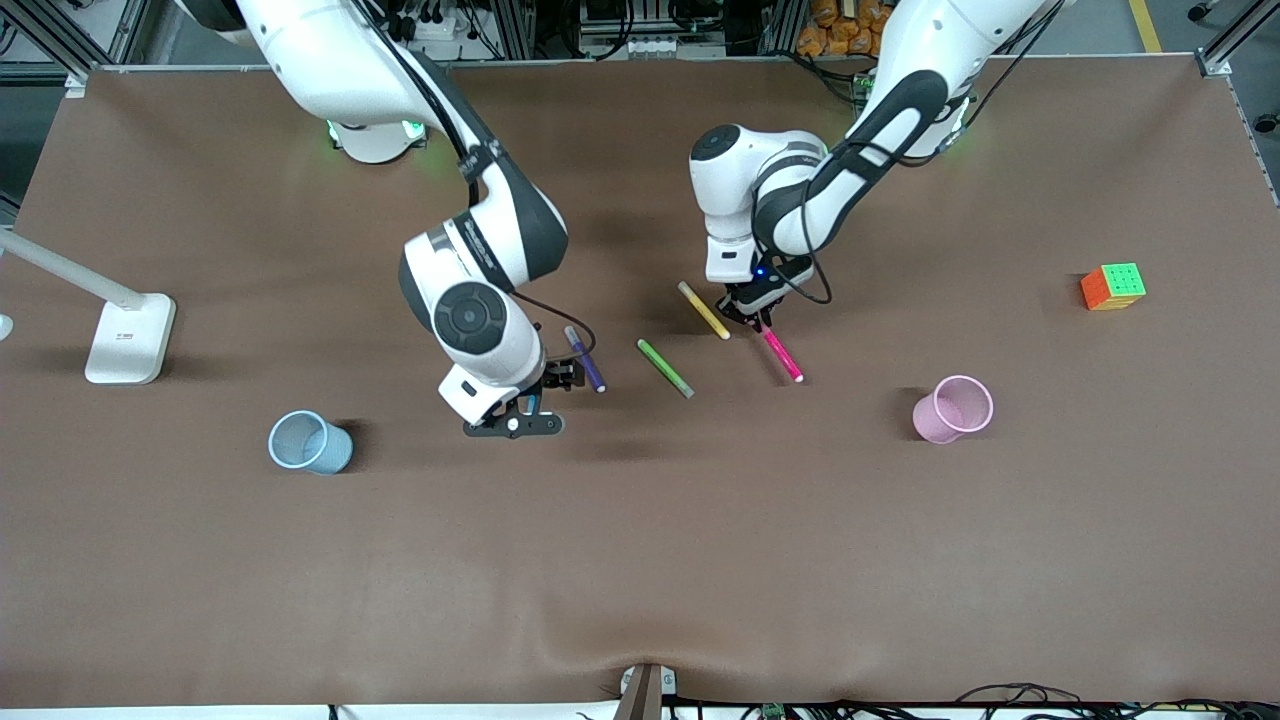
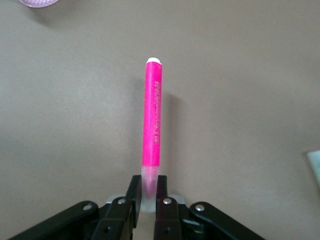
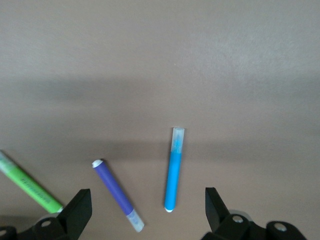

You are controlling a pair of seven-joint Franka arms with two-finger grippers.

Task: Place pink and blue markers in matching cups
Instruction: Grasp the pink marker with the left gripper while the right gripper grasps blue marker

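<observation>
My left gripper (image 1: 752, 318) is shut on the pale cap end of the pink marker (image 1: 783, 355). In the left wrist view the marker (image 2: 152, 120) points away from the gripper (image 2: 148, 187), low over the table. The pink cup (image 1: 953, 408) stands toward the left arm's end. My right gripper (image 1: 540, 392) is open over the blue marker (image 3: 175, 170), which lies on the table between the spread fingertips (image 3: 80, 210) beside the purple pen (image 3: 116, 192). In the front view the gripper hides nearly all of the blue marker. The blue cup (image 1: 310, 442) stands toward the right arm's end.
The purple pen (image 1: 585, 358), a green pen (image 1: 665, 367) and a yellow pen (image 1: 703, 309) lie between the two grippers. A Rubik's cube (image 1: 1113, 286) sits toward the left arm's end. A white lamp base (image 1: 130, 338) stands at the right arm's end.
</observation>
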